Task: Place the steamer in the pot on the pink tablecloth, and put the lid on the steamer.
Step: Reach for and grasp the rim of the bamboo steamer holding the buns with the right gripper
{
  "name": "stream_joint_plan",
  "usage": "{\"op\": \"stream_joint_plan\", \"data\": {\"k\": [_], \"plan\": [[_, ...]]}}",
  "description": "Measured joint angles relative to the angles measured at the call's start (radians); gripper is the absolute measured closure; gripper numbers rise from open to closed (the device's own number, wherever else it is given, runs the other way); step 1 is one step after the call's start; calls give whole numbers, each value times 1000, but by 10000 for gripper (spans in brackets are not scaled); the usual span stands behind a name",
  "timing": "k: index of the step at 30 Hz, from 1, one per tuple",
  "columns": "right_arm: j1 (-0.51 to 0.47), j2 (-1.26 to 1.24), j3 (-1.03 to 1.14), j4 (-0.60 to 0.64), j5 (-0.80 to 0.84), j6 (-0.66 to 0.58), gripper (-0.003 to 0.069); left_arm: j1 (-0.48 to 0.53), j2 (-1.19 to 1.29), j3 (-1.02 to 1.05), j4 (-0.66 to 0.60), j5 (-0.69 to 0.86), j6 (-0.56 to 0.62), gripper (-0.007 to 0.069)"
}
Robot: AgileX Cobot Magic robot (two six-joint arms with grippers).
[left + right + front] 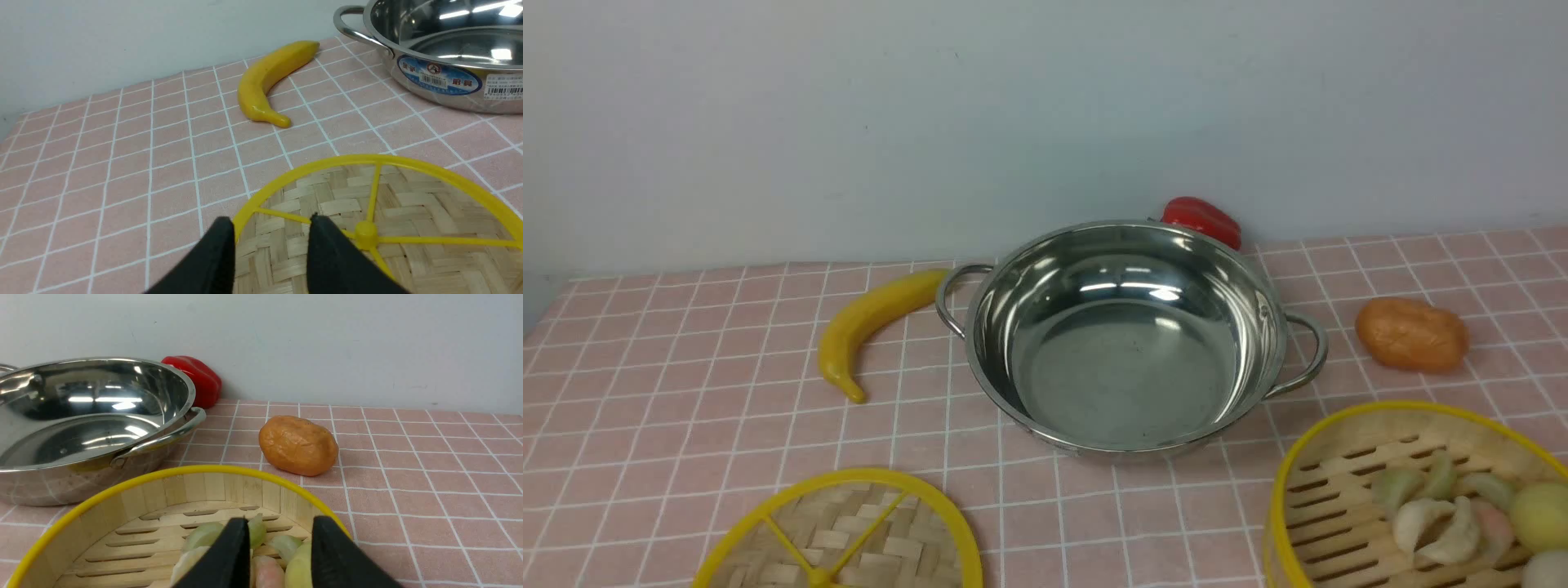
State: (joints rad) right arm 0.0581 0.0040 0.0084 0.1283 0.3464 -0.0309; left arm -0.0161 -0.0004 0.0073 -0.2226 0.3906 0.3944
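The empty shiny pot (1127, 359) stands in the middle of the pink tablecloth (670, 392). At the near left lies the lid (866, 531), flat on the cloth. The steamer (1347, 490), with pale dumplings (1437, 523) inside, sits at the near right. Neither gripper shows in the front view. In the left wrist view my left gripper (271, 222) is open over the lid's (408, 204) edge, its yellow rim running between the black fingers. In the right wrist view my right gripper (282, 522) is open over the steamer (171, 494), dumplings (204, 535) showing between its fingers.
A yellow banana (866, 322) lies just left of the pot's handle. A red pepper (1201, 219) sits behind the pot against the wall. An orange potato-like toy (1411, 335) lies right of the pot, just beyond the steamer.
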Motion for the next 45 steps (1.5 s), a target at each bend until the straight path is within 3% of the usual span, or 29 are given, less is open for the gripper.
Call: {"op": "stream_joint_plan", "data": {"k": [28, 35, 40, 45], "plan": [[0, 0, 0, -4, -7, -1, 419, 0, 0, 0, 0, 0, 0, 382], [0, -1, -79, 81, -41, 2, 419, 0, 0, 0, 0, 0, 0, 382], [0, -2, -301, 169, 89, 7, 419, 0, 0, 0, 0, 0, 0, 382], [0, 14, -505, 237, 351, 22, 419, 0, 0, 0, 0, 0, 0, 382]]}}
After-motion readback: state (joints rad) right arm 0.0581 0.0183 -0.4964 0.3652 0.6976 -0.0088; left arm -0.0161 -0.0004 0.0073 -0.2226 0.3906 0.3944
